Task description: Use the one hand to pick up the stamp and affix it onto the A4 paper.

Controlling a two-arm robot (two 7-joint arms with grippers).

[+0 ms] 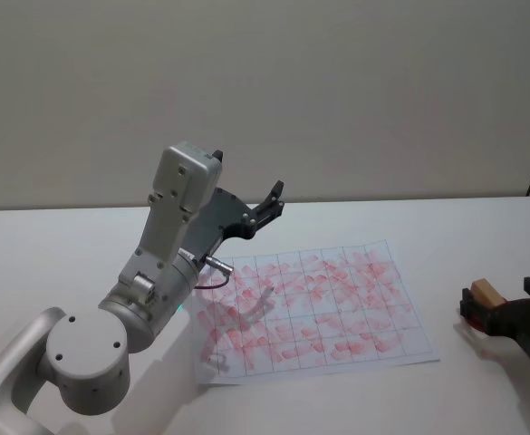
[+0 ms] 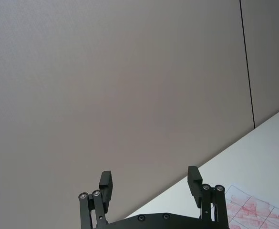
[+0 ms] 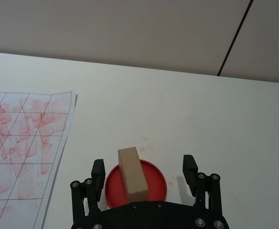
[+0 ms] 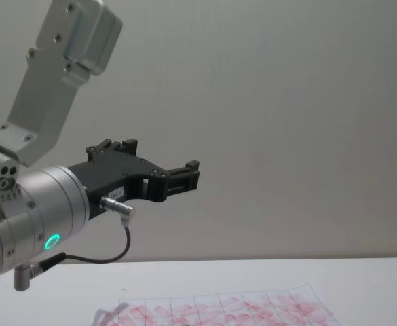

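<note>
Our right claw (image 3: pixel 144 164) stands open astride the stamp (image 3: pixel 131 174), touching neither side. The stamp lies on its side on a red ink pad (image 3: pixel 157 186), just right of the paper (image 3: pixel 20 138). We judge the pickup is at hand: close, lift, carry left. Our left claw (image 2: pixel 149 180) hangs open, raised.

A round red pad (image 3: pixel 156 183) lies on the white table (image 3: pixel 201 119), grey wall (image 3: pixel 106 24) behind.

Red pad (image 3: pixel 154 185) near edge hidden behind right end effector (image 3: pixel 144 164).
</note>
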